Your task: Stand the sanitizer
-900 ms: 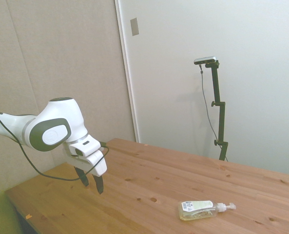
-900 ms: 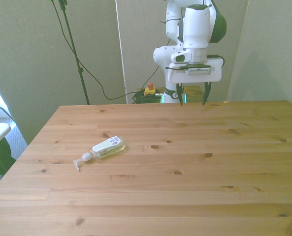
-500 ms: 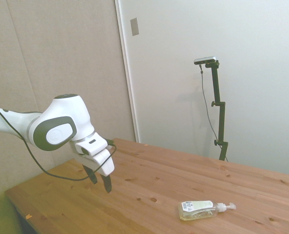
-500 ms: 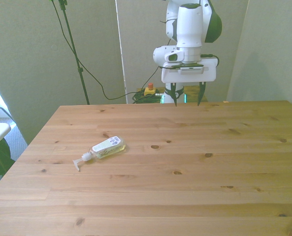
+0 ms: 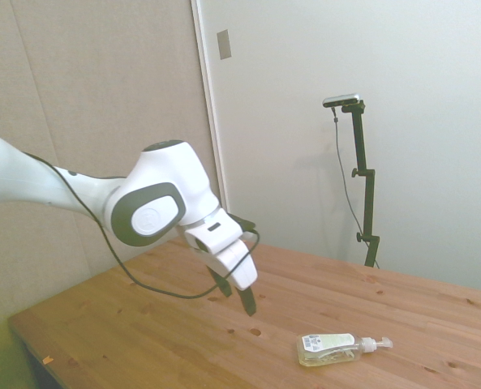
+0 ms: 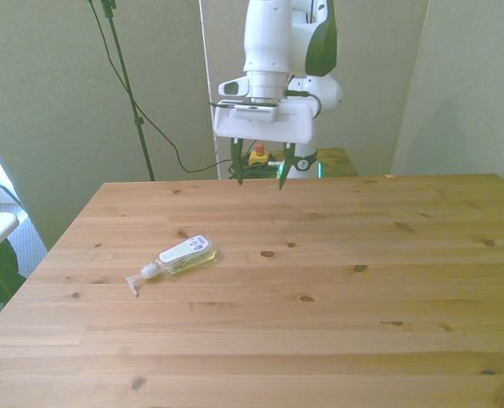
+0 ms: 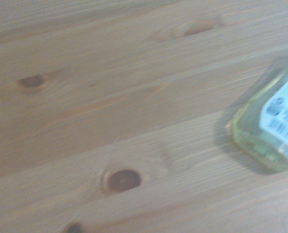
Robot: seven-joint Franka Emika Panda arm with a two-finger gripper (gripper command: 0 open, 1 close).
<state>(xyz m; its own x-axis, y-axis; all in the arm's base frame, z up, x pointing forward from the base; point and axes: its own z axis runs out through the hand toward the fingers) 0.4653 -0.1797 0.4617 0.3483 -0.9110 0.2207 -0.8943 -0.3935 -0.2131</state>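
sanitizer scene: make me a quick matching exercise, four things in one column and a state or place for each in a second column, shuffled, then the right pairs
Things:
1. sanitizer
2. gripper
3. pump nozzle
4. table

States or places:
A. open, held in the air above the wood
B. wooden, with dark knots
C. lying on its side, label up
D. white, at the bottle's end nearer the front view's left

Right pairs: 1-C, 2-A, 3-D, 4-B
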